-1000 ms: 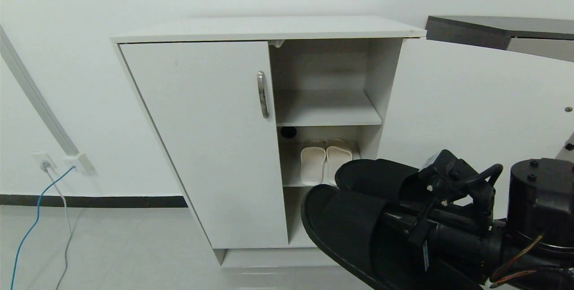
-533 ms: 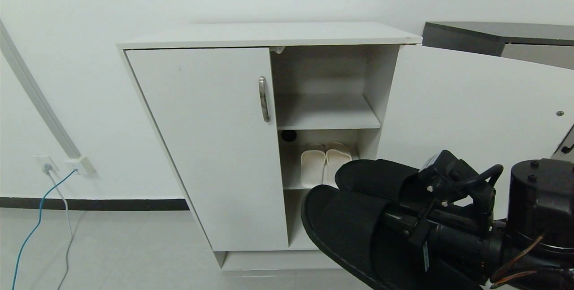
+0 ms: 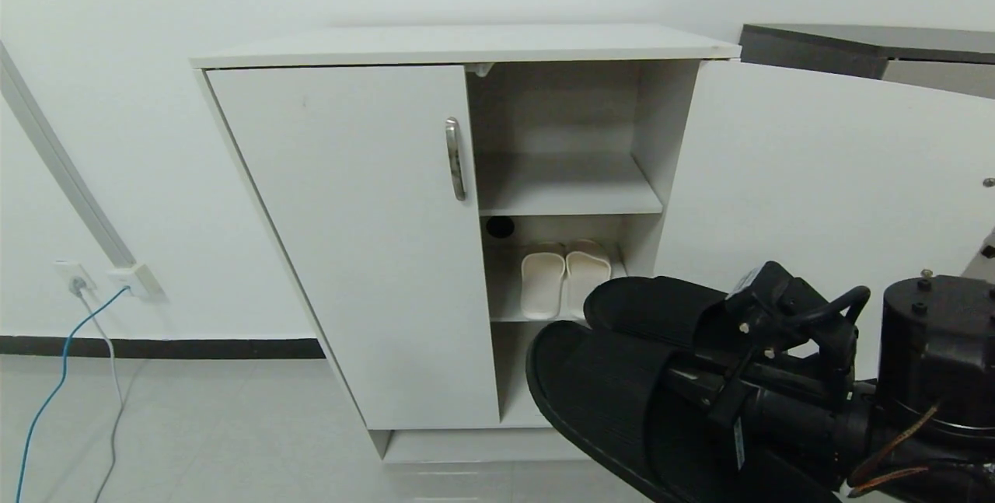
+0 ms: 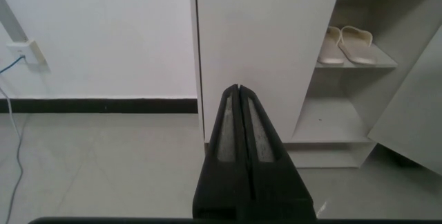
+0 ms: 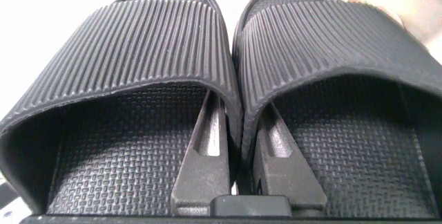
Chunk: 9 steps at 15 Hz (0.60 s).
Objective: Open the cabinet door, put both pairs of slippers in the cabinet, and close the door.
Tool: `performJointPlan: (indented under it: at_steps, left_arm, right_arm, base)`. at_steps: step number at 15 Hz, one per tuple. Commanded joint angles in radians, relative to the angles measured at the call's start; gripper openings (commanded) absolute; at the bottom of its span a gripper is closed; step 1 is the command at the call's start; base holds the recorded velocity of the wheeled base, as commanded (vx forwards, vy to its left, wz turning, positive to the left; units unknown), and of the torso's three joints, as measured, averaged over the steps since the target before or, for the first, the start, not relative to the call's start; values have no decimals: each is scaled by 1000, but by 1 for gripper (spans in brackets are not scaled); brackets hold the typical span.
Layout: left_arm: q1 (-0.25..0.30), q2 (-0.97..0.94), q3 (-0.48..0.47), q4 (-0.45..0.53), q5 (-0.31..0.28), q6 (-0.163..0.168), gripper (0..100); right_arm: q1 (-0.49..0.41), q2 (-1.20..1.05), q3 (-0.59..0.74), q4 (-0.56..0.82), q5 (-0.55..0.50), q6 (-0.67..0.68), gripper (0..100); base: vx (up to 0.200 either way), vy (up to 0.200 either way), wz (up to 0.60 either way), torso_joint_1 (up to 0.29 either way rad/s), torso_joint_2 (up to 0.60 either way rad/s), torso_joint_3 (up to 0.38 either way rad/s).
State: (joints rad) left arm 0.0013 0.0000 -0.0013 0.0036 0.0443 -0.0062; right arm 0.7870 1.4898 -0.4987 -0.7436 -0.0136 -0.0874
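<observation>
Two black slippers (image 3: 614, 386) in right gripper (image 5: 240, 124), cabinet door (image 3: 816, 176) open

The black rubbery slippers (image 5: 159, 51) have ribbed straps and matt, grid-textured footbeds. The white cabinet (image 3: 365, 239) looks like smooth matt laminate. Its curved handle (image 3: 455, 159) is brushed metal.

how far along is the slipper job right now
Done: the right door stands open and the white slippers sit on a shelf inside. In hand: the right gripper is clamped on the black slippers, outside the cabinet. Left: set them inside, then close the door.
</observation>
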Motion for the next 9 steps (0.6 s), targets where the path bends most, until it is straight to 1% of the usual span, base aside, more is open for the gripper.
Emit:
performJointPlan:
  at_steps: [1, 9]
  left_arm:
    - [0, 2, 0, -1, 0, -5, 0]
    - [0, 2, 0, -1, 0, -5, 0]
  right_arm:
    - [1, 0, 3, 1, 1, -5, 0]
    - [3, 43, 17, -54, 1, -6, 0]
  base:
    - [0, 0, 0, 7, 71, 36]
    - [0, 0, 0, 0, 0, 0]
